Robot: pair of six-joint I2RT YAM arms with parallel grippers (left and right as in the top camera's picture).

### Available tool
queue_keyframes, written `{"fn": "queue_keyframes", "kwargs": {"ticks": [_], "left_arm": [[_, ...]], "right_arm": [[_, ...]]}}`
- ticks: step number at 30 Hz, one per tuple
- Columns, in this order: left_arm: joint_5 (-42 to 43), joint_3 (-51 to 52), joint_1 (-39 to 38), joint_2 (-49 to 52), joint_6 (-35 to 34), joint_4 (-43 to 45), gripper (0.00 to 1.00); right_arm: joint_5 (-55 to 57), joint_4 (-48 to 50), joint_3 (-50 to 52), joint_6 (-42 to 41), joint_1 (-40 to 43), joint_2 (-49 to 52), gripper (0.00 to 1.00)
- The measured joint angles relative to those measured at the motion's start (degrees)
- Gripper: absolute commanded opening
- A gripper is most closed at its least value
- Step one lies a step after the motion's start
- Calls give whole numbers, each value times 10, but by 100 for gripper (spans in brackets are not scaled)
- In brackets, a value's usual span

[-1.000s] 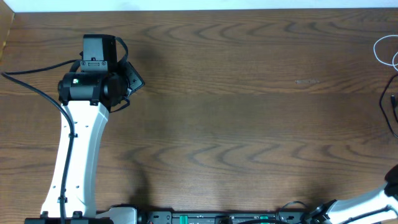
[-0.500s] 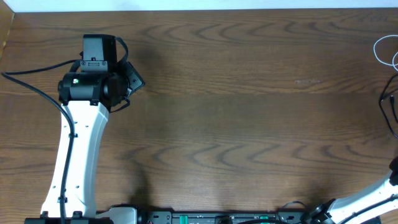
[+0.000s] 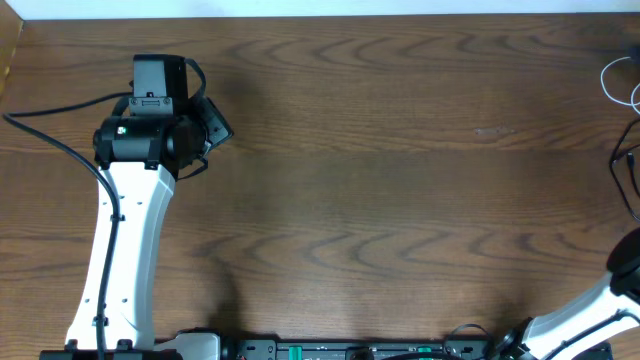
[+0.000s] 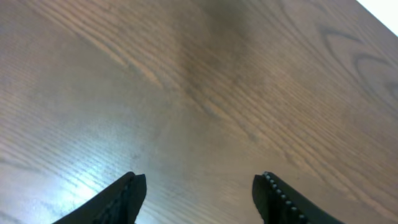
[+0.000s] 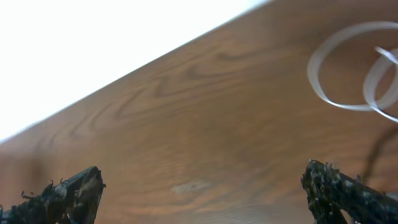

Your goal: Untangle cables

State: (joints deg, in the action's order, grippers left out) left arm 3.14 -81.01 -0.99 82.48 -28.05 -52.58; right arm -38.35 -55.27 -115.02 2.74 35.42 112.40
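One white cable (image 5: 311, 78), looped; one black cable (image 3: 615, 165), wavy

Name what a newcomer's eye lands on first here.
The white left arm dominates the overhead view's left side, the left claw open over bare wood. The white cable loops at the table's far right edge, the black cable nearer the robot, both ahead of the open right claw.
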Motion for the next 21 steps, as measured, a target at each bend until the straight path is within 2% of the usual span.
{"fn": "queue_keyframes", "kwargs": {"ticks": [3, 5, 7, 8, 15, 21], "left_arm": [[0, 0, 0, 0, 16, 12, 72], [0, 0, 0, 0, 23, 20, 73], [0, 0, 0, 0, 30, 20, 91], [0, 0, 0, 0, 31, 21, 98], [2, 0, 0, 0, 31, 21, 98], [2, 0, 0, 0, 31, 20, 98]], "right_arm": [[1, -15, 0, 27, -43, -41, 99], [12, -25, 0, 39, -79, -74, 99], [31, -33, 0, 46, -116, -104, 98], [41, -37, 0, 49, -135, -118, 99], [120, -95, 0, 57, -254, -180, 99], [144, -208, 0, 58, -314, -199, 99]]}}
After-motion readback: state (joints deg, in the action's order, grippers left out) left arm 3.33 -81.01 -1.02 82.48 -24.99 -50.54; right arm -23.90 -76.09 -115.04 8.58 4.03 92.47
